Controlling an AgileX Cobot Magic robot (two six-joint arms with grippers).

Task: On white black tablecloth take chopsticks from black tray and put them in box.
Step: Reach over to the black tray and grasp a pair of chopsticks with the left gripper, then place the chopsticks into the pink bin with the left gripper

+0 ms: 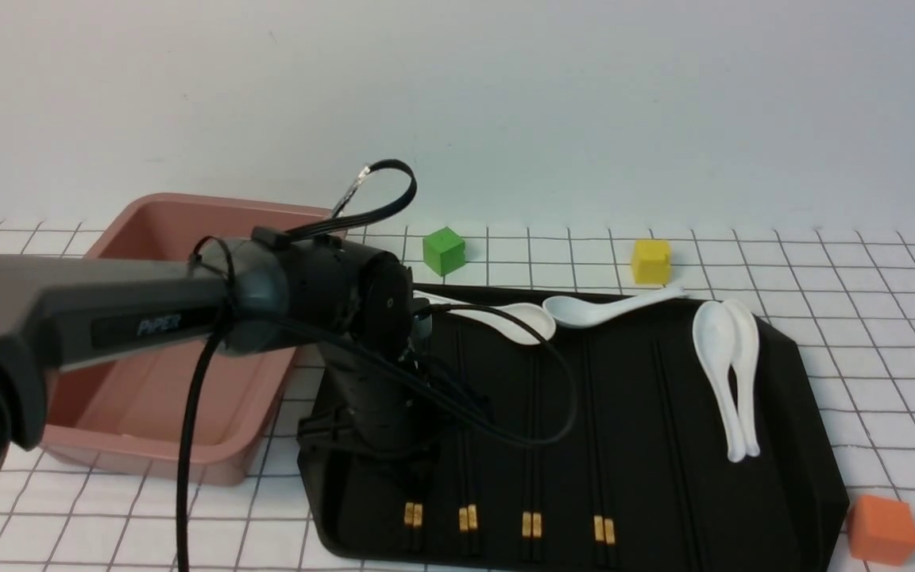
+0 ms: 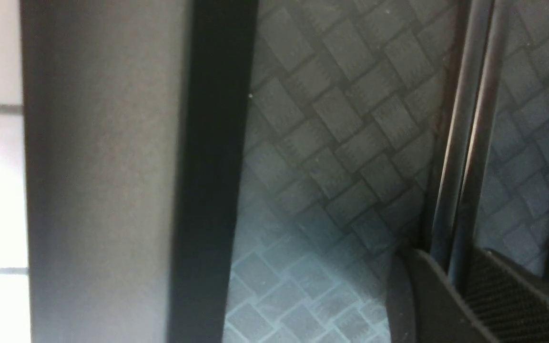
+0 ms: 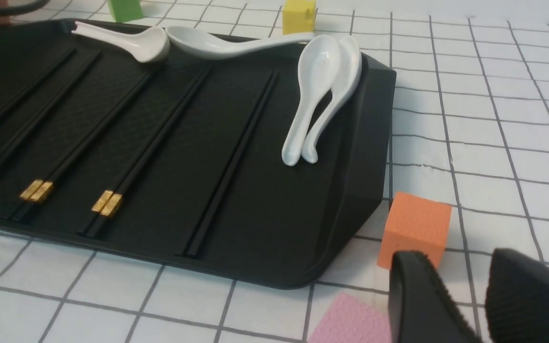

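A: What are we seeing on the counter?

B: We are looking at a white cloth [image 1: 862,334] with thin black squares covering it. The black tray [image 1: 783,445] is lying on it toward our right, and the pinkish-brown box [image 1: 156,230] is sitting just beside the tray's left rim.

A: And where are the chopsticks [image 1: 531,461]?

B: We are counting 5 pairs, all lying lengthwise on the tray floor. 4 are showing gold bands at their near ends; the 5th, farthest right, is looking plain black.

A: What is the left pincer [image 2: 452,267] doing?

B: The left arm [image 1: 148,310] is reaching across above the box and pointing down onto the tray's left part. In the left wrist view we are seeing its 2 fingers [image 2: 422,295] pressing against the leftmost pair [image 2: 465,143] from both sides, so we are calling it clamped on those sticks, which are lying flat on the tray's woven floor.

A: And the right pincer [image 3: 460,267]?

B: We are finding it only in its own wrist view, hanging low over the cloth with its fingers apart, near an orange cube [image 3: 415,228] and a pink pad [image 3: 350,319] by the tray's near right corner.

A: Anything else?

B: 4 white spoons [image 1: 731,373] are resting on the tray: 2 along the far rim, 2 nested on the right. A green cube [image 1: 443,251] and a yellow cube [image 1: 651,260] are standing behind it.
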